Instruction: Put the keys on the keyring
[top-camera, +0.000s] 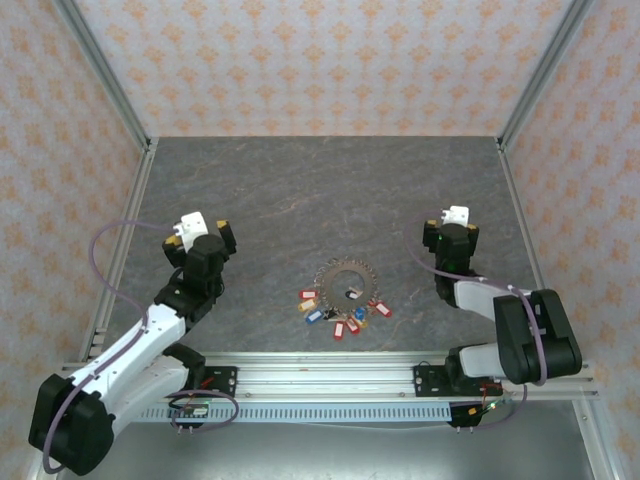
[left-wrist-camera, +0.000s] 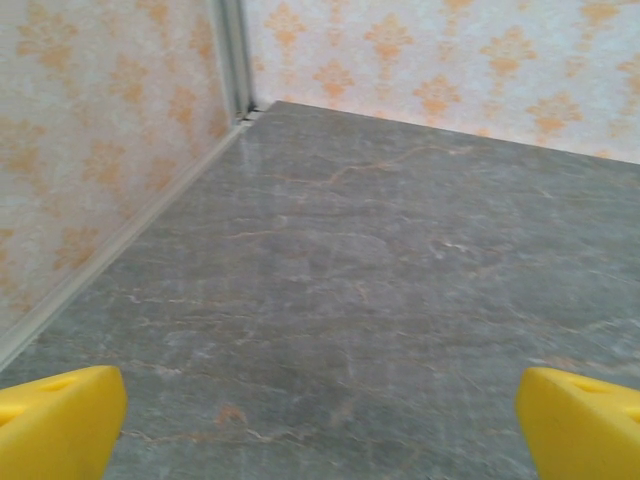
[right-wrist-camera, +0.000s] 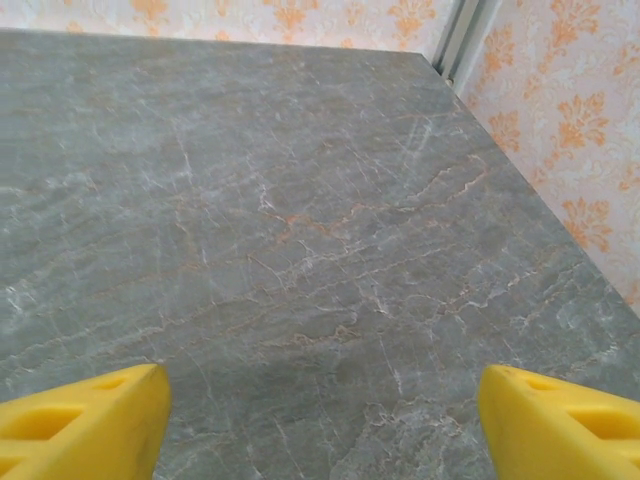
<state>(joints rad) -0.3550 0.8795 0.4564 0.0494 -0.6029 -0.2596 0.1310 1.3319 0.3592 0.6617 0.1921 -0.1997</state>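
My left fingers (top-camera: 200, 233) hang over the desk (top-camera: 330, 180) at the middle left of the top view. They are spread as wide as they go and hold nothing. In the left wrist view their yellow tips (left-wrist-camera: 60, 425) sit in the two lower corners of the frame, with bare grey, veined desk between them. That surface runs up to the patterned wall (left-wrist-camera: 90, 150) and a metal corner post (left-wrist-camera: 232, 55) at the upper left.

My right fingers (top-camera: 450, 236) are at the middle right of the top view, also above the desk. In the right wrist view their yellow tips (right-wrist-camera: 80, 425) stand far apart at the lower corners. They are parted wide and grip nothing, with plain desk between them and a second corner post (right-wrist-camera: 462, 35) at the upper right.

The keyring (top-camera: 345, 280) lies flat on the desk just below the centre of the top view, between my two arms and well apart from both sets of fingers. It looks like a spiky, gear-like circle of silvery metal. Small keys (top-camera: 340, 318) with red, blue and yellow tags fan out along its lower edge. From this height I cannot tell which of them are strung on the ring and which lie loose beside it.
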